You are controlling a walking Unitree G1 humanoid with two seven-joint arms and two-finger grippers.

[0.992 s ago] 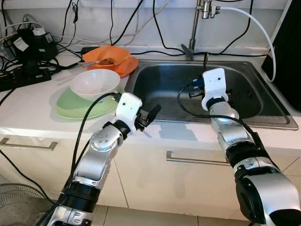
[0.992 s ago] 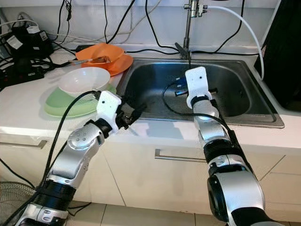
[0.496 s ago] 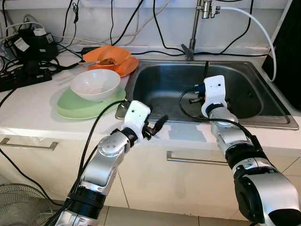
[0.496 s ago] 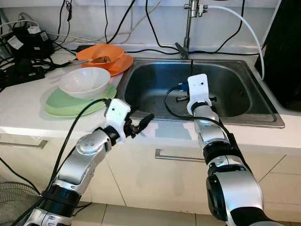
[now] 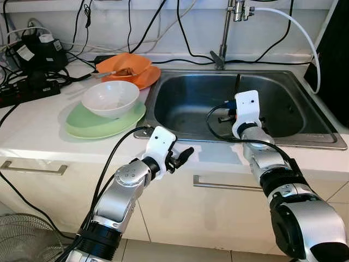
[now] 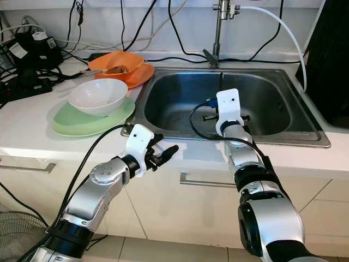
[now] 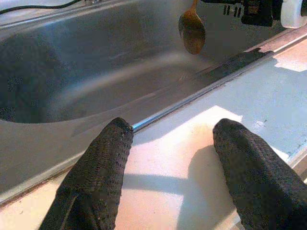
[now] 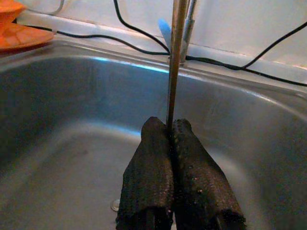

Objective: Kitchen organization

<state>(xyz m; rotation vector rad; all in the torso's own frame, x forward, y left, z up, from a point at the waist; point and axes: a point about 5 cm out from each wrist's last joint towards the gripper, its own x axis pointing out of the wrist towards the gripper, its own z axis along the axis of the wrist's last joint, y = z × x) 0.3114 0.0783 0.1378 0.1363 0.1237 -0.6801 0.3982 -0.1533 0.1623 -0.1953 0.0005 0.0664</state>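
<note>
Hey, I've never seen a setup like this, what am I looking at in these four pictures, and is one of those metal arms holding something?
This is a humanoid robot standing at a kitchen counter. The two wide pictures come from cameras in its head, looking down at its own silver arms. The two close-ups come from cameras on its wrists, looking along the black fingers.

The right end effector hangs over the steel sink, its fingers shut on the thin handle of a spoon; the spoon's bowl hangs below it, as seen from the left wrist. The left end effector is open and holds nothing, hovering at the counter's front edge by the sink.

On the counter to the robot's left sit a white bowl on a green plate and orange dishes behind them, with cables along the wall.
</note>
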